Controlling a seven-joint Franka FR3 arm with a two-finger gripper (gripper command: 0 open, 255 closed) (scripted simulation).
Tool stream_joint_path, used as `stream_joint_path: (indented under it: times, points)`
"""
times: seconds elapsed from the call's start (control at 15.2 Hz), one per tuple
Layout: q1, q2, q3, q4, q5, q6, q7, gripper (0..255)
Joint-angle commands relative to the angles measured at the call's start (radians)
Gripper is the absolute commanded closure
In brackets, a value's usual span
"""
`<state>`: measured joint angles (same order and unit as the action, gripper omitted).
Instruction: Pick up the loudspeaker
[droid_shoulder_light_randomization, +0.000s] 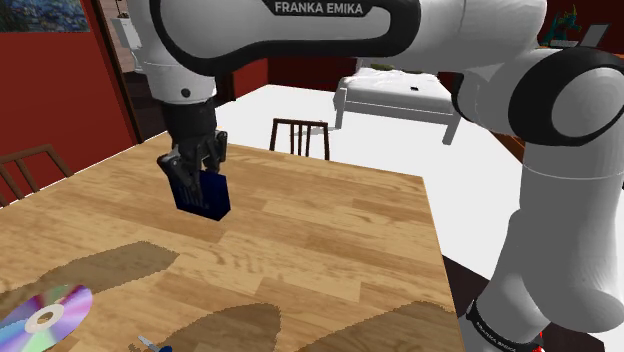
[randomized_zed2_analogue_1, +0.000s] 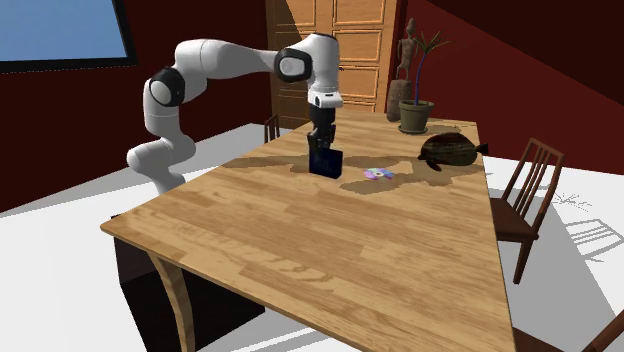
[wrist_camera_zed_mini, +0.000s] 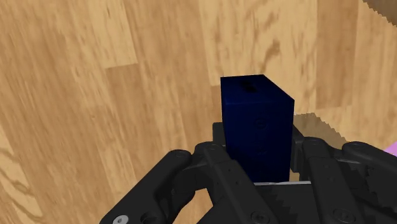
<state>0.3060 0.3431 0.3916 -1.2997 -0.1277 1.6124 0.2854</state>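
Observation:
The loudspeaker (droid_shoulder_light_randomization: 205, 195) is a small dark blue box standing over the wooden table (droid_shoulder_light_randomization: 330, 240). My black gripper (droid_shoulder_light_randomization: 196, 180) comes down on it from above and is shut on its upper part. In the wrist view the fingers (wrist_camera_zed_mini: 213, 149) clasp the loudspeaker (wrist_camera_zed_mini: 257, 124) from both sides, with the tabletop beyond it. In the second exterior view the gripper (randomized_zed2_analogue_1: 322, 148) and loudspeaker (randomized_zed2_analogue_1: 326, 162) are near the table's far side. The box leans slightly. I cannot tell whether its base touches the wood.
A shiny disc (droid_shoulder_light_randomization: 45, 318) lies near the shoulder view's lower left, with a small blue item (droid_shoulder_light_randomization: 148, 345) beside it. A dark fish-shaped object (randomized_zed2_analogue_1: 450, 150) and a potted plant (randomized_zed2_analogue_1: 416, 115) stand at the far end. Chairs (droid_shoulder_light_randomization: 299, 137) (randomized_zed2_analogue_1: 520, 200) flank the table.

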Motion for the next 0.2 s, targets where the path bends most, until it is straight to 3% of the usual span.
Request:
stream_joint_path:
  times: [0.0,0.13]
  points:
    - [0.003,0.001,0.001,0.027,0.000,-0.027,0.000,255]
    - [0.003,0.001,0.001,0.030,-0.001,-0.029,0.000,255]
